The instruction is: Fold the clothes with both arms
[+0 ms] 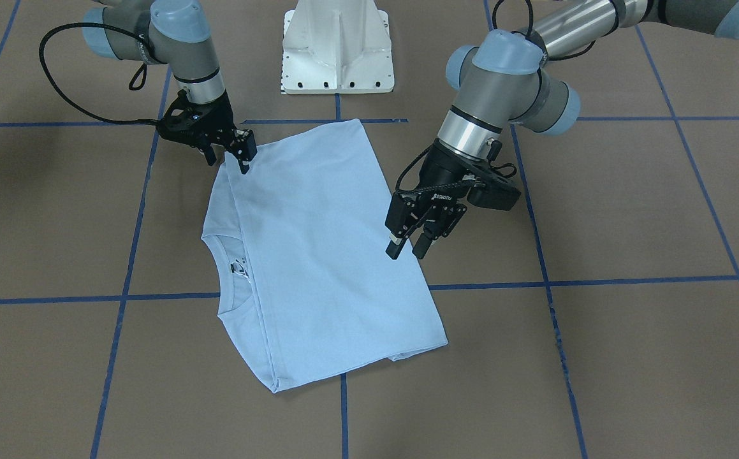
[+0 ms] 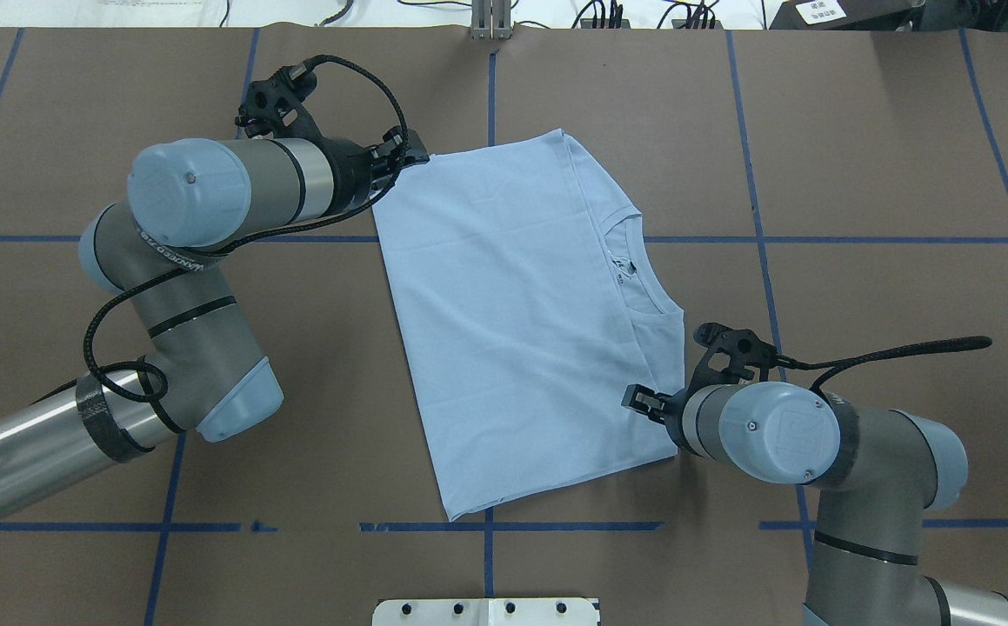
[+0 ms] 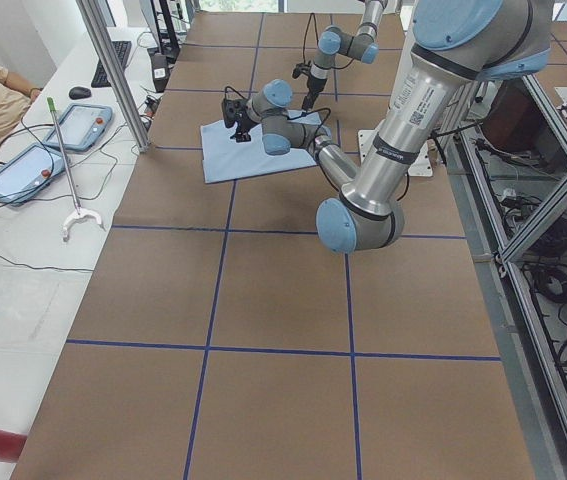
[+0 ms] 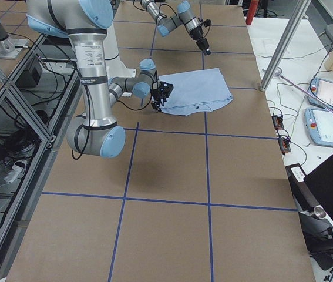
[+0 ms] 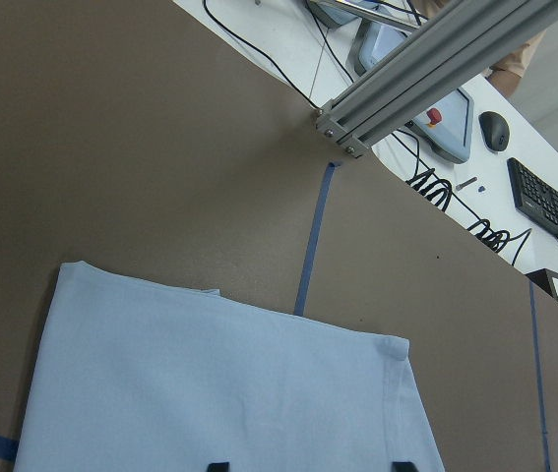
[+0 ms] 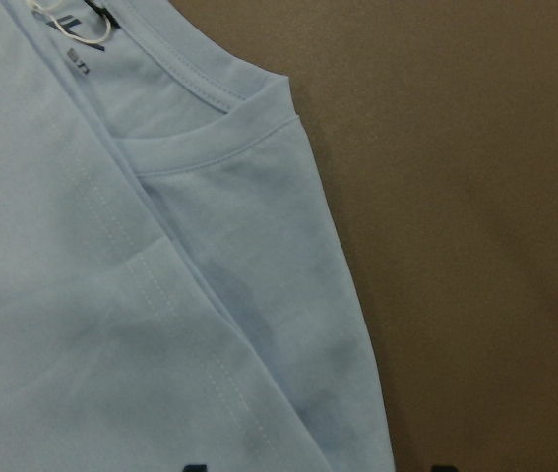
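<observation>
Brown taped tabletop (image 1: pixel 630 210) bears the folded light blue T-shirt (image 1: pixel 324 255). Both jaws gape: left gripper (image 1: pixel 408 250) over its folded edge, right gripper (image 1: pixel 227 158) over its shoulder. Pinching one layer could undo the fold.

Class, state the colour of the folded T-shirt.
The folded short-sleeved T-shirt is light blue, clearest in the overhead exterior view.

ROBOTIQ (image 1: pixel 444 196) stands in white on the black body of the left hand (image 1: pixel 407 250), just above its fingers. Lettering on the left arm (image 2: pixel 175 258) behind it is too blurred to read.
</observation>
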Robot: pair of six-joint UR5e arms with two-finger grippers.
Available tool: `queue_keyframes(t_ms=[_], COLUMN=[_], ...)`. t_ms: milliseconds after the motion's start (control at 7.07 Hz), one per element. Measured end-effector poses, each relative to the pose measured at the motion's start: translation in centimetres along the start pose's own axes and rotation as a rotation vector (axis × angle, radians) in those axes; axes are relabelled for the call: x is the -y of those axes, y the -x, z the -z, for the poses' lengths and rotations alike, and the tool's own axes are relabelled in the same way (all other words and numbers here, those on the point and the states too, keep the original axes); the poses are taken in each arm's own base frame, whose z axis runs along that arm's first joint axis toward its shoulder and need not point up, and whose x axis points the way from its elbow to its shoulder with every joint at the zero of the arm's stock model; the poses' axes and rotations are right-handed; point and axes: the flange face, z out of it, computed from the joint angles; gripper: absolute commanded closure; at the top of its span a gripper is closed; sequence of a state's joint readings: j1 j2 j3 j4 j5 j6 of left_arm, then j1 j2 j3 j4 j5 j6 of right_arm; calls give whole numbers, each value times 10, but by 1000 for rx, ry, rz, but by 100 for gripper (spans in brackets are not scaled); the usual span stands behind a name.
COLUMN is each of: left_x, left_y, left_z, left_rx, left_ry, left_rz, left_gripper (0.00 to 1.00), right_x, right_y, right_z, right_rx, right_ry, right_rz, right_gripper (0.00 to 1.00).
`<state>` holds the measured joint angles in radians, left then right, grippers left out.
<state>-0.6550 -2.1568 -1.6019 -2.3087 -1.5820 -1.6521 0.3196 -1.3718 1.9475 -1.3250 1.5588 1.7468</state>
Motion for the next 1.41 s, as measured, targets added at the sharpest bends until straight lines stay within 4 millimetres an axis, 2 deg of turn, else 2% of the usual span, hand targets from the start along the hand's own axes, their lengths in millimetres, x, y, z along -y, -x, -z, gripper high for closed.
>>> queue_keyframes(t_ms=[283,424,565,707,1414], left_x=[0,0,0,-1,-1], left_y=[-2,-2,-2,-2,-1], left_z=[4,9,13,15,19], left_rx=[-8,-12,-17,-19,-24], left_ry=[0,1,1,2,-7], left_rz=[1,1,1,1,2], left_gripper=[37,37,37,37,37], right_x=[-3,-5,-6,-6,-6], right_y=[-2,-3,-4,-4,-2], right_z=[-3,-6,-7,-8,-1], right_rx=[-9,-15,-19,-21,-8], right_ry=[5,7,7,8,12], right_rz=[-15,-17,-17,-18,-29], right_gripper=[26,42,66,99,100])
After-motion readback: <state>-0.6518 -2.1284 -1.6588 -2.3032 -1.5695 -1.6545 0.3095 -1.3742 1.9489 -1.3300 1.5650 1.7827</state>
